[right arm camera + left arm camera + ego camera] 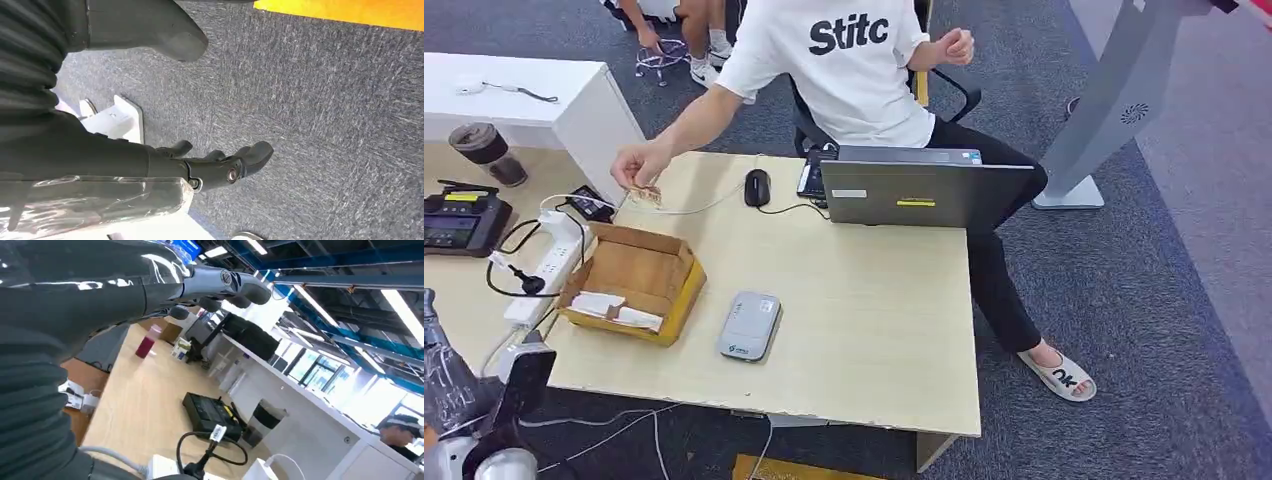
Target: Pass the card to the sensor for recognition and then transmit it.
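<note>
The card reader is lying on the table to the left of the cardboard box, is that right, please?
Not quite: in the head view the card reader lies on the table to the right of the cardboard box, not the left.

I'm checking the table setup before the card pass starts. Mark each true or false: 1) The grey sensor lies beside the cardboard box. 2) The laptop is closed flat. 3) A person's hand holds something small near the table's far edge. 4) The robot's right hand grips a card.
1) True: the grey sensor lies just beside the cardboard box.
2) False: the laptop stands open.
3) True: the person's hand pinches a small item there.
4) False: the right hand hangs over carpet holding nothing.
</note>
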Available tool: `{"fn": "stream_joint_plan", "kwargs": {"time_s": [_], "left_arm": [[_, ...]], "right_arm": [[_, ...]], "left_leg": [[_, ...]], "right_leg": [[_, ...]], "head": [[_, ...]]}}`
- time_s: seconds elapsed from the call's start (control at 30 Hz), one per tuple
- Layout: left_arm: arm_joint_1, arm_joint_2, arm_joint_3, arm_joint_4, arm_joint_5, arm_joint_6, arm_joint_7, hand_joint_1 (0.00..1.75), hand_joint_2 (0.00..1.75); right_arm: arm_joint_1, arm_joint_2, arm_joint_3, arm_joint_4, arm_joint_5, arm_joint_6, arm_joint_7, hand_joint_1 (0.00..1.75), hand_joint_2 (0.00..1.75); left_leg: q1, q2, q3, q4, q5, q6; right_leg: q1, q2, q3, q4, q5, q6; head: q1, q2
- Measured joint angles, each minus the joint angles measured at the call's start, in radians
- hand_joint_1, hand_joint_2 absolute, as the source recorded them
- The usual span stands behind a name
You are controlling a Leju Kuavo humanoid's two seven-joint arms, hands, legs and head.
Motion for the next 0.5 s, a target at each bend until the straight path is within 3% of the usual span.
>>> {"fn": "stream_joint_plan", "kwargs": {"time_s": [0.5], "left_arm": [[-0.021,0.018,-0.055,0.029,-0.045,0.032,0.018,0.0,1.75]], "right_arm": [[0.0,0.0,0.006,0.0,0.006,0.0,0.006,0.0,1.75]], "left_leg": [[0.0,0.0,0.0,0.0,0.0,0.0]], "right_leg": [[0.0,0.0,0.0,0.0,0.0,0.0]], "head": [[0.0,0.0]]}}
